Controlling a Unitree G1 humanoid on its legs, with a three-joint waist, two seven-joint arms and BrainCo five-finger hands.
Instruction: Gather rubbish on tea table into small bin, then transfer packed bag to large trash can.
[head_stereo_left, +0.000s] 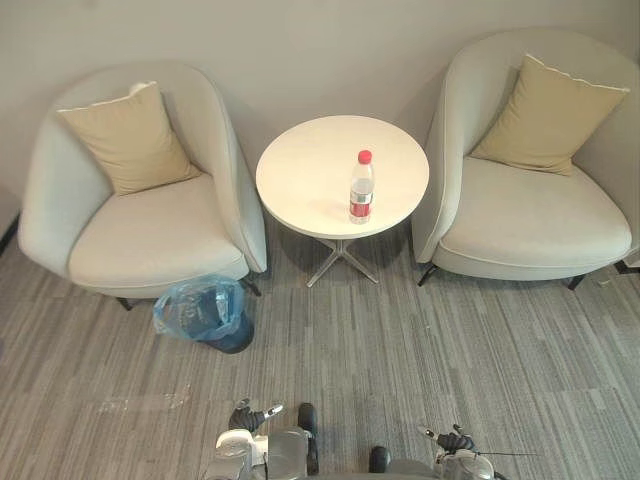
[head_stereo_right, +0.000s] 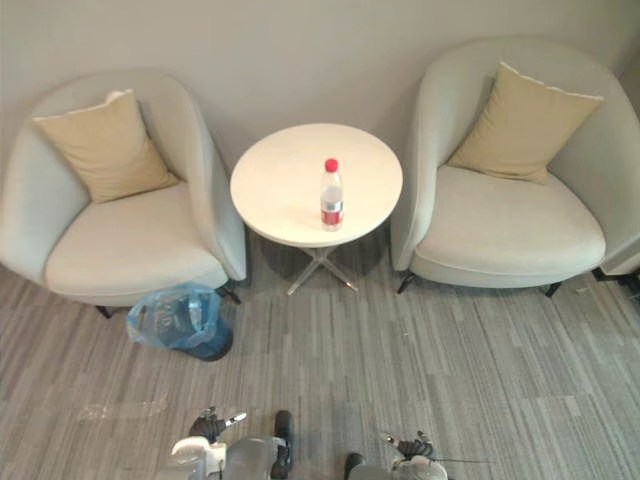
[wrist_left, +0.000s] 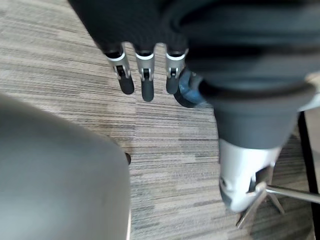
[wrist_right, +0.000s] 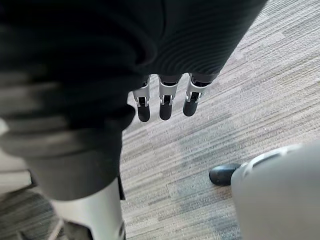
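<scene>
A clear water bottle (head_stereo_left: 361, 187) with a red cap and red label stands upright on the round white tea table (head_stereo_left: 310, 170), towards its front right. A small dark bin (head_stereo_left: 205, 312) lined with a blue plastic bag sits on the carpet by the front of the left armchair. My left hand (wrist_left: 145, 85) hangs low near the floor with straight fingers and holds nothing; the blue-bagged bin (wrist_left: 187, 94) shows just past its fingertips. On the other side, my right hand (wrist_right: 162, 102) also hangs over the carpet, fingers straight and empty. Both hands are well short of the table.
Two pale armchairs flank the table, the left one (head_stereo_left: 150, 230) and the right one (head_stereo_left: 530, 220), each with a tan cushion. The table stands on a metal cross foot (head_stereo_left: 340, 262). Grey striped carpet (head_stereo_left: 400, 350) lies between me and the table.
</scene>
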